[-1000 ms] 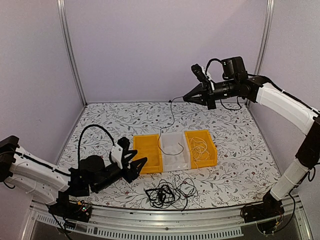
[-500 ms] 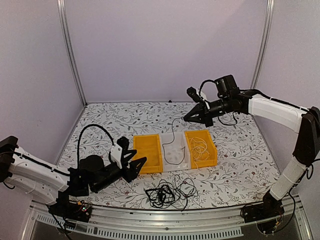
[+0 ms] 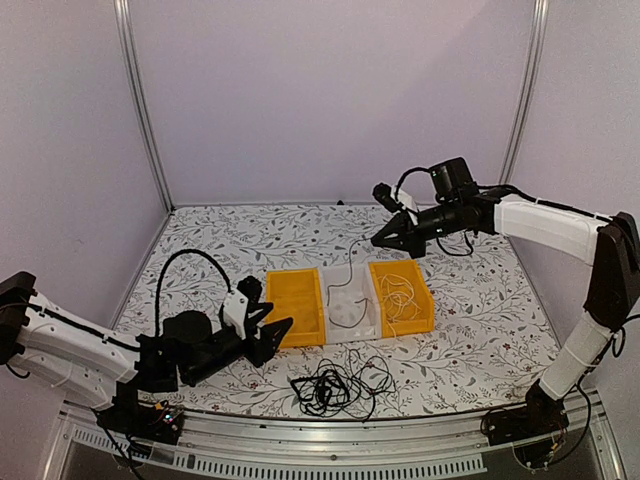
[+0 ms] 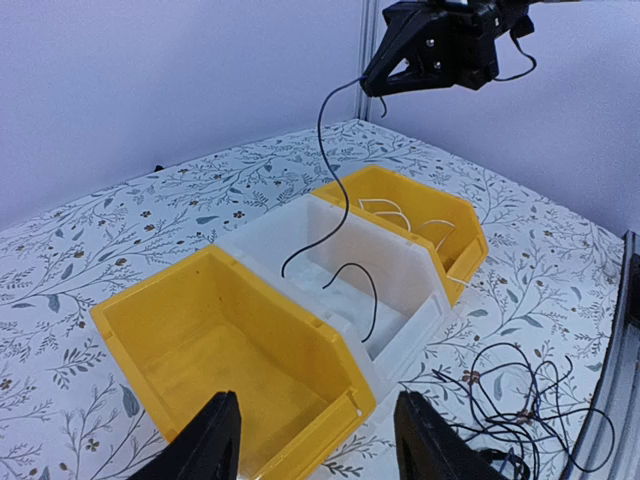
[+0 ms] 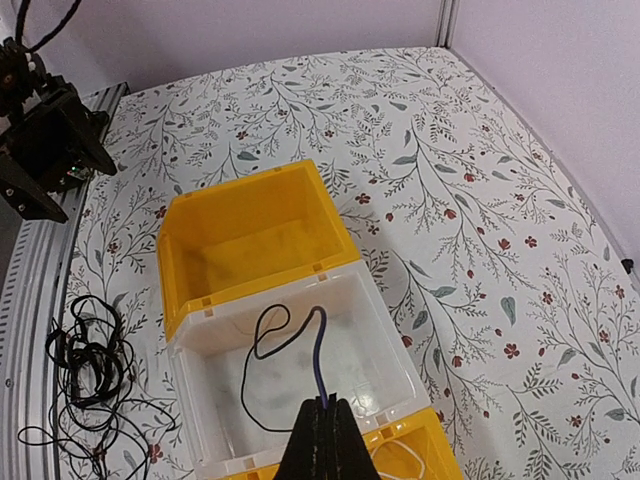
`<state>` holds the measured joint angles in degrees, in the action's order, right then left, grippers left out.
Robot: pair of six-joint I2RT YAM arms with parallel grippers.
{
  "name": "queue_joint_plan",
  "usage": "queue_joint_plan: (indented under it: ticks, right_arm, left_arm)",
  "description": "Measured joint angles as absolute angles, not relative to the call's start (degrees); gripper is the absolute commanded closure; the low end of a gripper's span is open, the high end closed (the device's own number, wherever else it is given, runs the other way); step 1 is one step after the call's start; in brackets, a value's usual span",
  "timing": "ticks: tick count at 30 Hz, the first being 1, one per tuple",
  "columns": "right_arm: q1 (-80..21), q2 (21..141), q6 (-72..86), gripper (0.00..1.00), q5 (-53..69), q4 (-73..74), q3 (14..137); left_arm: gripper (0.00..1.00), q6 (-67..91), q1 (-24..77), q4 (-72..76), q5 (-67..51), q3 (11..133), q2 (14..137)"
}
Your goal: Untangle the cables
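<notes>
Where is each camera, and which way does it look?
Top external: high behind the arms, looking down at the table; left gripper and right gripper show.
Left wrist: low by the table, facing the white bin; its open fingers show.
Right wrist: up high, looking down; its shut fingers pinch the black cable.
All share the white bin.

This is a robotics lab test cell. Plain lilac panel walls [image 3: 330, 100] enclose the bench [image 3: 480, 310] between bare aluminium posts [image 3: 142, 110], and a slotted aluminium rail [image 3: 330, 437] runs along the near edge. A left arm [image 3: 70, 345] and a right arm [image 3: 545, 215] are bolted there. Plastic storage bins [image 3: 300, 310] sit on the floral covering (an oddly homely touch).
</notes>
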<state>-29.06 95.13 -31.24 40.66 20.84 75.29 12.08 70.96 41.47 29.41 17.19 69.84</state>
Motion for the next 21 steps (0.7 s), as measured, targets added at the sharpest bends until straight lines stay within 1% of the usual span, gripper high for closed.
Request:
queue_joint_plan:
  ticks: [5, 10, 16, 21]
  right_arm:
    - [-29.5, 96.9, -32.5, 1.0, 39.3, 21.9, 74.6]
    - [-31.9, 99.9, -33.2, 1.0, 37.7, 23.2, 74.8]
    - [-37.0, 106.3, -33.7, 1.0, 35.2, 24.9, 77.9]
    - [-37.6, 109.5, -32.9, 1.0, 34.2, 25.7, 79.2]
  left_arm:
    - [0.48, 12.1, 70.9, 39.7, 29.5, 18.6, 70.2]
    - [0.48, 12.1, 70.4, 39.4, 29.5, 19.5, 71.7]
    - [0.48, 12.0, 70.1, 38.6, 29.3, 21.8, 74.8]
    - [0.48, 12.0, 70.1, 38.7, 29.2, 22.8, 76.2]
